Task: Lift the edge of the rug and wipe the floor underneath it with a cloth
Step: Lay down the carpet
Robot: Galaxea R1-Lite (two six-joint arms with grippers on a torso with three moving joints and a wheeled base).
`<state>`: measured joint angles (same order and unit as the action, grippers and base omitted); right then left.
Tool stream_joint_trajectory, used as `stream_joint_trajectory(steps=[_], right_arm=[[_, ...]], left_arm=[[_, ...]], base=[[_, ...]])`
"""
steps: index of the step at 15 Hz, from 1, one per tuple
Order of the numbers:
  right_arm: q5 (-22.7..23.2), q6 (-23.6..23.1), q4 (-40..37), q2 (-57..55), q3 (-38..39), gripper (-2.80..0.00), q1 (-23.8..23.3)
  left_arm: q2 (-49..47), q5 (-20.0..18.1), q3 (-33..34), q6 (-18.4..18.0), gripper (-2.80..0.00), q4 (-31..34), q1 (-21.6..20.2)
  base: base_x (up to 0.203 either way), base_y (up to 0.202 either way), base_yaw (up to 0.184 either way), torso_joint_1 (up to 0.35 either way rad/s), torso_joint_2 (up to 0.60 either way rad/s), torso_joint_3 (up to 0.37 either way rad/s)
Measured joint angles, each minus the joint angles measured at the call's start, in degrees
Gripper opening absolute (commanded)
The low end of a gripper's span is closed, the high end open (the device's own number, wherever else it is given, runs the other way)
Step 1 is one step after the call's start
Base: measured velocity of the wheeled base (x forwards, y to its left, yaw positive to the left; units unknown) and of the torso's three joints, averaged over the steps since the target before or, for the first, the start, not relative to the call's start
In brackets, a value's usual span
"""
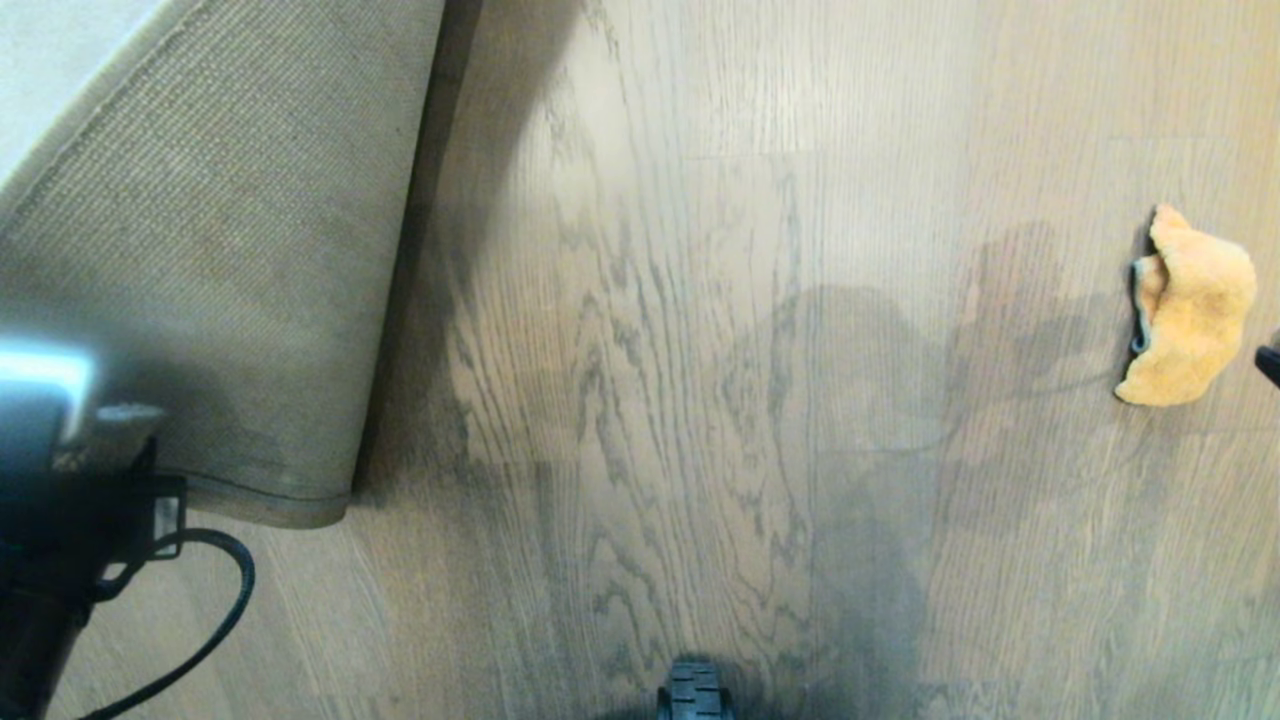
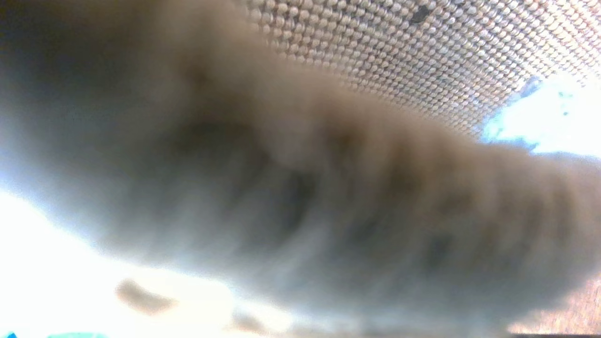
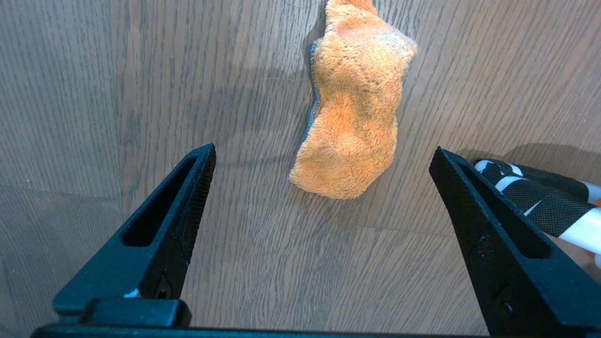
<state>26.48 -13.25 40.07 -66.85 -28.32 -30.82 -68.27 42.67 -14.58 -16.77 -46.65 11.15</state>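
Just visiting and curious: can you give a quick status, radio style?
Left pincer holds rug edge lifted, staying still. Right pincer open above cloth, which lies on floor. Nothing in the way.

We are seeing: rug edge point(image 1: 250, 300) lying folded back at left | cloth point(image 1: 1190, 310) lying on floor point(image 1: 700, 350) far right, well apart.

The right tool point(image 3: 324, 159) has 2 matte black tapered fingers point(image 3: 178, 206), each with a long slot in its side and a finely cross-hatched inner pad. The left arm point(image 1: 60, 480) shows a pale metallic block above a black housing, with a black cable point(image 1: 215, 590) looping away. A black ribbed wheel point(image 1: 695, 690) sits at the base.
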Motion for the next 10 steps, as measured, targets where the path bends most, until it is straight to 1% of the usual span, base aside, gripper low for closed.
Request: stream_joint_trajectory(steps=[2, 3, 10], right_arm=[[0.3, 0.0, 0.0, 0.5, 0.0, 0.0, 0.1], [0.6, 0.0, 0.0, 0.6, 0.0, -2.8, 0.1], [0.7, 0.0, -0.2, 1.7, 1.2, -2.8, 0.0]], left_arm=[[0.1, 0.0, 0.0, 0.0, -2.8, 0.0, 0.0], [0.1, 0.0, 0.1, 0.0, -2.8, 0.0, 0.0], [0.2, 0.0, 0.1, 0.0, -2.8, 0.0, 0.0]], base=[[0.0, 0.0, 0.0, 0.0, 0.0, 0.0], [0.0, 0.0, 0.0, 0.0, 0.0, 0.0], [0.0, 0.0, 0.0, 0.0, 0.0, 0.0]])
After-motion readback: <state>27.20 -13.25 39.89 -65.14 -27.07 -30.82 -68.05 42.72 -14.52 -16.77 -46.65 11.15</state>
